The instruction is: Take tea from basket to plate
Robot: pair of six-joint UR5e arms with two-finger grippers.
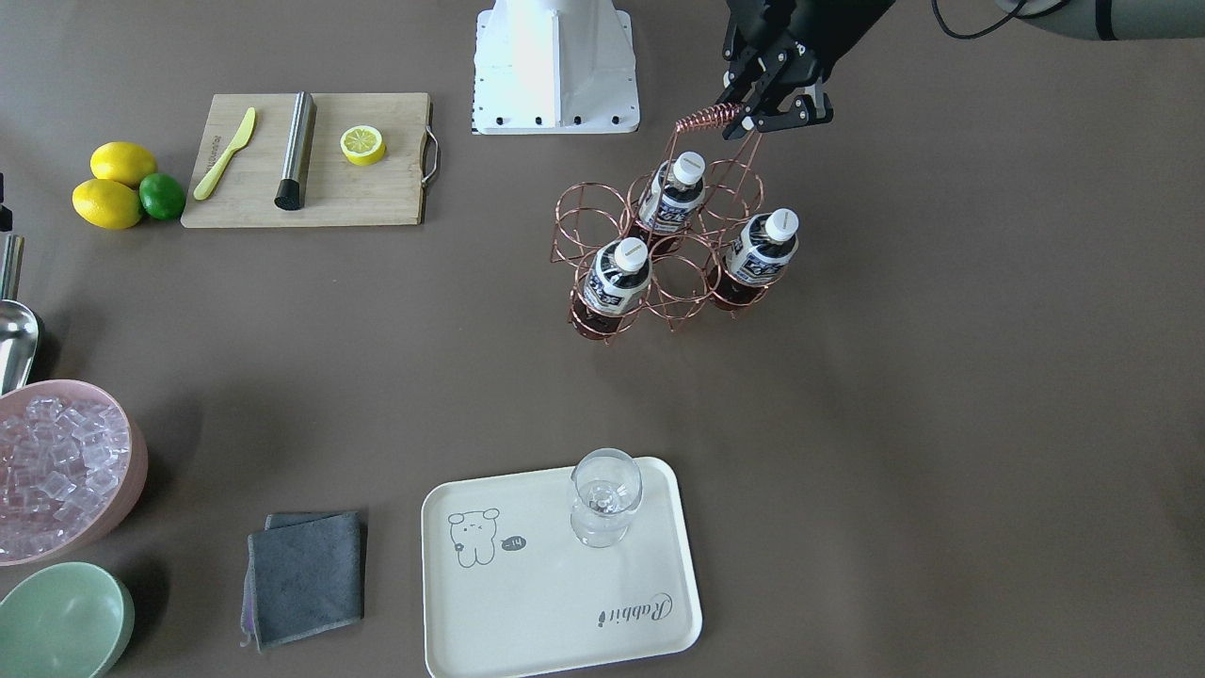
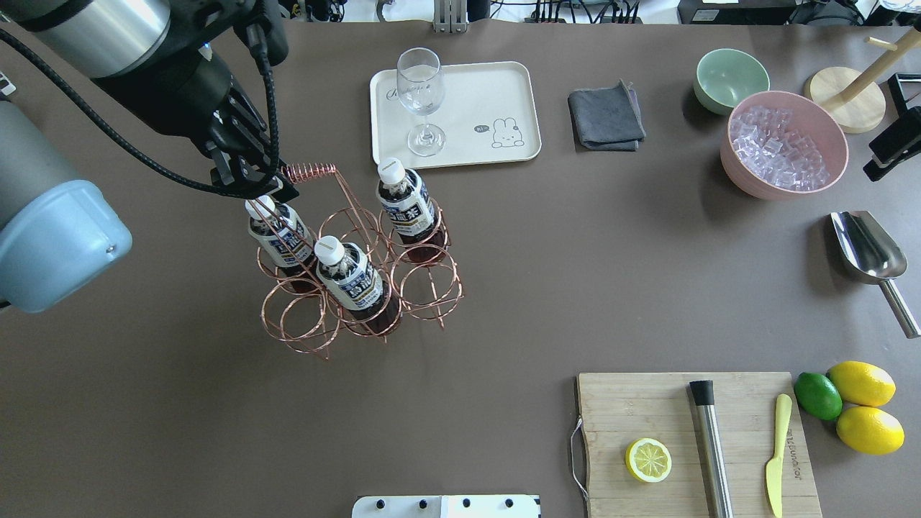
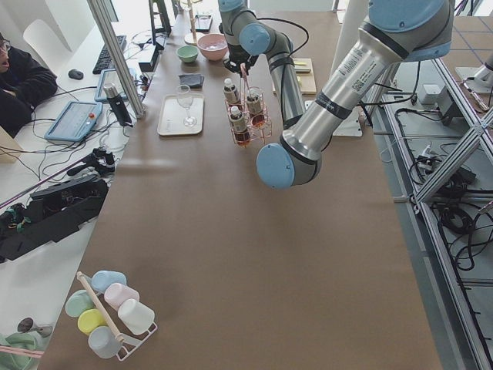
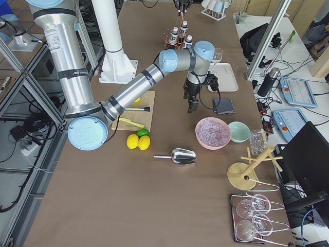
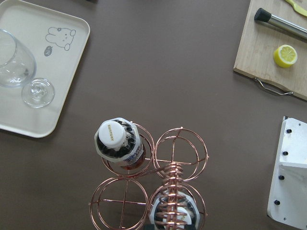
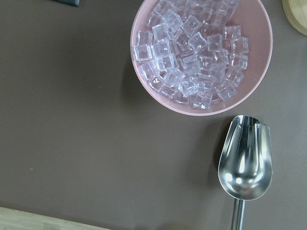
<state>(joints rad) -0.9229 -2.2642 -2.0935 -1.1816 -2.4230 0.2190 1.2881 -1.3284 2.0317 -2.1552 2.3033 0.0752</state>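
The copper wire basket [image 1: 708,118] hangs in the air from my left gripper and holds three tea bottles: one on the robot's left [image 1: 761,250], one nearest the robot [image 1: 673,196], and one on the plate side [image 1: 617,278]. My left gripper [image 1: 774,115] hangs just above the basket, at the coiled handle [image 2: 309,171] and over the left bottle [image 2: 277,234]. Its jaws are closed and hold the handle. The cream plate [image 1: 527,603] lies beyond the basket. My right gripper [image 4: 193,105] points down near the pink bowl. It is open.
A clear glass [image 1: 602,494] stands on the plate. A grey cloth [image 1: 306,574], a green bowl [image 1: 61,621], a pink bowl of ice [image 1: 56,466] and a metal scoop [image 2: 867,248] lie on the robot's right. A cutting board [image 1: 311,160] with a lemon half, lemons and a lime are nearby.
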